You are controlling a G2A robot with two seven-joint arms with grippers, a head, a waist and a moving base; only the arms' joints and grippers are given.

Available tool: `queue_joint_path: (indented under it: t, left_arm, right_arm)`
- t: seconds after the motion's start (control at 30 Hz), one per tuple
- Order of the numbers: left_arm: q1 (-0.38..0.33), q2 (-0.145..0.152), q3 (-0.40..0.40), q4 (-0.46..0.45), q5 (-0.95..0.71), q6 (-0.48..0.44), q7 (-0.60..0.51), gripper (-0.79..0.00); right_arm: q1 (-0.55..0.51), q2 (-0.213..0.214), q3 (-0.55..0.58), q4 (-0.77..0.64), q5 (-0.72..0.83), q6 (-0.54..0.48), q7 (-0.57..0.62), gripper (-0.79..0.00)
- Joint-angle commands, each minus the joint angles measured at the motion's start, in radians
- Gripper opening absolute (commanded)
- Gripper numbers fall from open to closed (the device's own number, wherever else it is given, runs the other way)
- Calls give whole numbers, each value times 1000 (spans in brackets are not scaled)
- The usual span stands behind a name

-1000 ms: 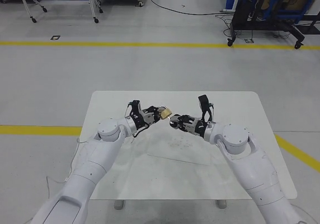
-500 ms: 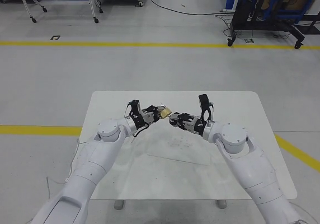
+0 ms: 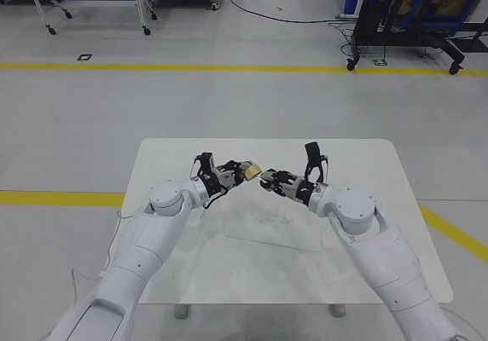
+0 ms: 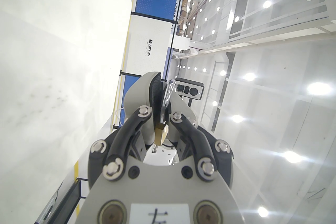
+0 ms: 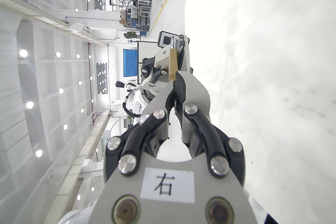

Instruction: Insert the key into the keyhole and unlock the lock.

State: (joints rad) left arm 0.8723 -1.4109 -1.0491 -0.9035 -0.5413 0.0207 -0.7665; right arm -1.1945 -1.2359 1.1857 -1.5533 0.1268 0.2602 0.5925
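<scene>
Gripping the lock [image 5: 173, 62], left tool [image 3: 244, 170] faces pinched-shut right tool [image 5: 177, 82] above the table [image 3: 355, 256] (edges nearly touching).

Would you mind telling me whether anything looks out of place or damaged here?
Nothing stands out: the left claw holds the padlock above the table, with the right claw close beside it.

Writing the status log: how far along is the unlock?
Done: left gripper is shut on the lock, holding it off the table. In hand: right gripper, also shut, tip at the lock's free end; I can't see whether the key's fully seated. Left: confirm insertion, turn, open the shackle.
</scene>
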Motion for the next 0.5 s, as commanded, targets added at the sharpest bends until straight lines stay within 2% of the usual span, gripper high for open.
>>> queue_joint_path:
  t: [0.0,0.47]
  left_arm:
    - [1,-1,2,-4,10,1,24,-785]
    - [7,-3,-1,-11,12,6,32,-785]
  right_arm:
    - [-2,-1,-3,-3,-13,-2,-23,-785]
    - [8,-7,-30,4,-44,11,-94,-785]
